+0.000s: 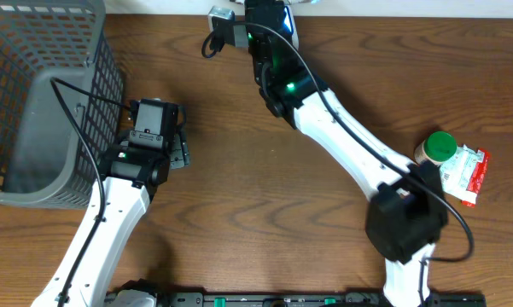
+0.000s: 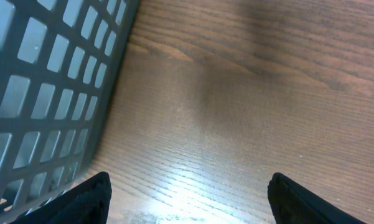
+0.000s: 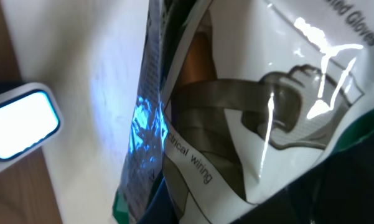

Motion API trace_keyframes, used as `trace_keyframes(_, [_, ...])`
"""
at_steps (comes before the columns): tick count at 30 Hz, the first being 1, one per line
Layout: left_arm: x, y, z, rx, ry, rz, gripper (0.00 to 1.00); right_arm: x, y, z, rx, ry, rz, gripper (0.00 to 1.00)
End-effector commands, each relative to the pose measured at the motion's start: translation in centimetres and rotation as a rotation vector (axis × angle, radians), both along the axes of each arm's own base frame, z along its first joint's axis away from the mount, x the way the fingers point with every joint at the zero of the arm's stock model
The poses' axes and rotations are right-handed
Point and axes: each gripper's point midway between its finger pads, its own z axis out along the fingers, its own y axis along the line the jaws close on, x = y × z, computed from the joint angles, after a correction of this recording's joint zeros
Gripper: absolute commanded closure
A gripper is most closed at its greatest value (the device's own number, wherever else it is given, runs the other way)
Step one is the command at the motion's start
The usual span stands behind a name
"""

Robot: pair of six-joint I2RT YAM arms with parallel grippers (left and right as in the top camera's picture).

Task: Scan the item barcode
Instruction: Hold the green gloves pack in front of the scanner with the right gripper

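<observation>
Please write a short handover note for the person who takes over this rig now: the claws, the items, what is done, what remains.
Left claw: open, empty, over the table beside the grey basket.
Right claw: shut on the glove package, held near the white scanner.
Done: package picked up; blue light falls on its edge.
No barcode shows, so the scan is unconfirmed.
Green-capped bottle and red-white packet wait on the right.
Remaining: get the barcode read.

Overhead looks down; left wrist closely shares its basket (image 1: 43,51).
</observation>
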Motion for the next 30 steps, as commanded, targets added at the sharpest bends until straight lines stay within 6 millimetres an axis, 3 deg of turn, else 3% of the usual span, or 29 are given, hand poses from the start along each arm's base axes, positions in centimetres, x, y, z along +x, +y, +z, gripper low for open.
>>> trace_keyframes(1, [0.2,0.3,0.3,0.011,-0.011,0.011,0.19,2.1,-0.6,-1.7,-0.02,-0.02,-0.001,0.99])
trace_keyframes(8, [0.2,0.3,0.3,0.012,-0.011,0.011,0.18,4.7,0.6,-7.3,-0.014,0.006,0.128,0.99])
trace_keyframes(10, [0.2,0.3,0.3,0.011,-0.011,0.011,0.18,5.2,0.7,-8.1,0.009,-0.007,0.137,0.99])
trace_keyframes(18, [0.2,0.3,0.3,0.011,-0.011,0.01,0.18,6.5,-0.2,-8.8,0.243,-0.049,0.085,0.99])
trace_keyframes(30, [0.2,0.3,0.3,0.011,-0.011,0.01,0.18,7.0,-3.6,-8.9,0.523,-0.061,-0.128,0.99])
